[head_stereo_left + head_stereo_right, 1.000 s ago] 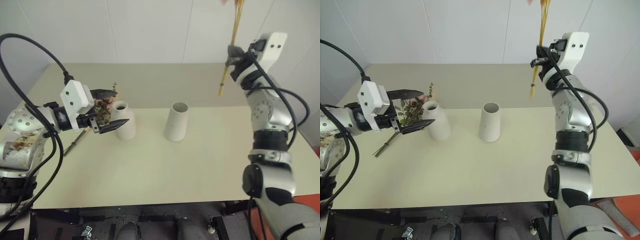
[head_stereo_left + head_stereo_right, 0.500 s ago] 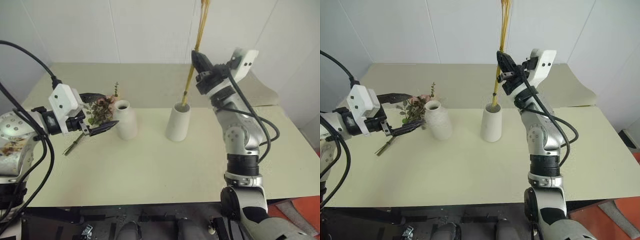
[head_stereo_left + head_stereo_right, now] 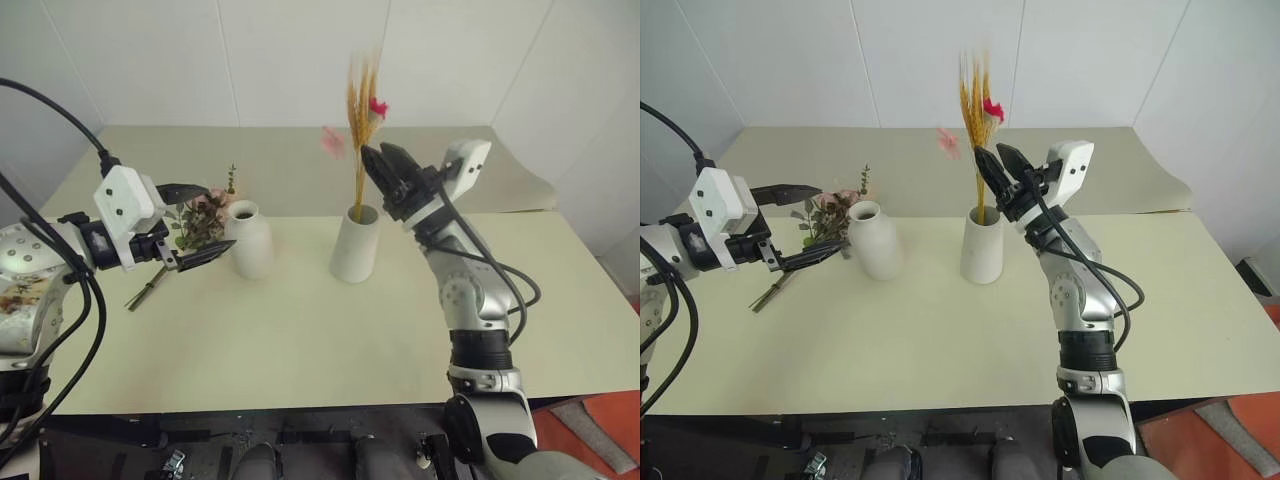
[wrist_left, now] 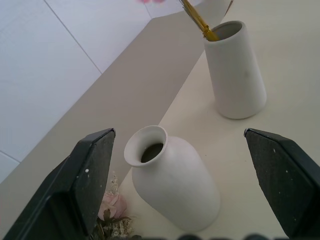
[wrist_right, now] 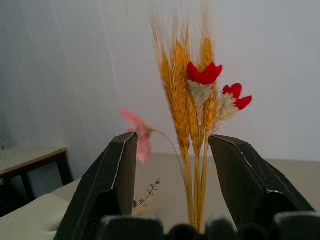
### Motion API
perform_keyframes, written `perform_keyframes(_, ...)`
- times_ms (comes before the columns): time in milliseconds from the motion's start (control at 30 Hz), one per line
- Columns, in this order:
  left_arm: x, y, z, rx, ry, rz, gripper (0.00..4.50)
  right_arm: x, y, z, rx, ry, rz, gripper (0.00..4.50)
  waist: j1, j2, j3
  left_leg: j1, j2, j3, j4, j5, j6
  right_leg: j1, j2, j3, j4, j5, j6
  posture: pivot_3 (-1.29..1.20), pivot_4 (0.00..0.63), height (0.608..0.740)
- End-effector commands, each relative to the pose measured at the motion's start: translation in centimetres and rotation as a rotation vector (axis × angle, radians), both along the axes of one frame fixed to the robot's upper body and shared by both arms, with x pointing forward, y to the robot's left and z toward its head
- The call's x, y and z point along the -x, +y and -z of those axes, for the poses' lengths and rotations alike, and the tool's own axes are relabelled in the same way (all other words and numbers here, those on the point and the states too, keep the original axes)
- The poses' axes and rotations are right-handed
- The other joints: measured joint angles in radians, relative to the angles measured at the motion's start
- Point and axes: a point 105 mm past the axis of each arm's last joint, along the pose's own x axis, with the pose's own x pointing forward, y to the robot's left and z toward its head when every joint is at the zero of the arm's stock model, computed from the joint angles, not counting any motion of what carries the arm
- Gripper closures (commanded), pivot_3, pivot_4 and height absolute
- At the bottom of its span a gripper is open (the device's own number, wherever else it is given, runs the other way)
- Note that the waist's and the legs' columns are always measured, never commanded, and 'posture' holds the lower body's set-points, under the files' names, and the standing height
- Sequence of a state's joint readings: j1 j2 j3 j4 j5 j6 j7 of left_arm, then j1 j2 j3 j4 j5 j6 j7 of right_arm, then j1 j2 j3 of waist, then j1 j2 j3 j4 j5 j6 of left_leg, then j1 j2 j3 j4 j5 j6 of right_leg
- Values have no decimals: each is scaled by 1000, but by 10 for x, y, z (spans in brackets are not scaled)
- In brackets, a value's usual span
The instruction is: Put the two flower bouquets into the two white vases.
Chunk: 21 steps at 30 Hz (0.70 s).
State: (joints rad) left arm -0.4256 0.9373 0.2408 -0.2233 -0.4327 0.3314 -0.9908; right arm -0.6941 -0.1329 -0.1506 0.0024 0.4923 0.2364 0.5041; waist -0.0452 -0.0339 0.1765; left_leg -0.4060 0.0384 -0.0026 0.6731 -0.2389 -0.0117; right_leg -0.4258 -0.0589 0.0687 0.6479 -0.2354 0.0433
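With the yellow wheat-like sprig standing in the cone vase, my right gripper sits spread apart around its stems, gripping nothing. My left gripper is released wide, level with the bottle vase and beside it. The rose bouquet lies on the table beside that vase, its stems trailing toward my left side.

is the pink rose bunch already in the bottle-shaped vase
No, the pink rose bunch lies on the table beside the bottle-shaped vase, whose mouth is empty in the left wrist view.
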Motion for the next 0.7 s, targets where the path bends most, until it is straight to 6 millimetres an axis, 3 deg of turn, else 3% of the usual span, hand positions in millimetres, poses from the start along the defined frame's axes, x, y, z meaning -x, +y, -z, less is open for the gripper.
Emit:
perform_keyframes(33,5,2,-15,-6,-61,-9,0,27,-2,-7,19,-91,-30,621,1,0,0,0,0,0,0,0,0,0,0,0,0,0,0,0,150,740)
perform_keyframes(100,6,3,-16,-4,-63,-11,0,38,-3,3,78,-88,-48,12,4,0,0,0,0,0,0,0,0,0,0,0,0,0,0,0,150,740)
perform_keyframes(300,10,16,-28,133,-128,-81,0,68,-7,38,478,3,-133,12,2,0,0,0,0,0,1,0,0,1,0,0,-1,0,0,0,150,740)
perform_keyframes(433,1,35,-38,291,-158,-304,0,85,-13,45,735,28,-225,12,1,-1,0,2,1,0,1,0,0,2,1,0,0,0,0,0,150,740)
perform_keyframes(533,-11,49,-28,279,-91,-495,0,88,-20,42,818,58,-242,12,1,-1,0,3,1,0,2,0,0,3,1,0,-1,0,0,0,150,740)
perform_keyframes(700,-27,72,17,152,265,-690,0,89,-25,32,877,69,-249,12,2,-3,1,3,0,-1,3,0,0,3,1,0,0,0,0,0,150,740)
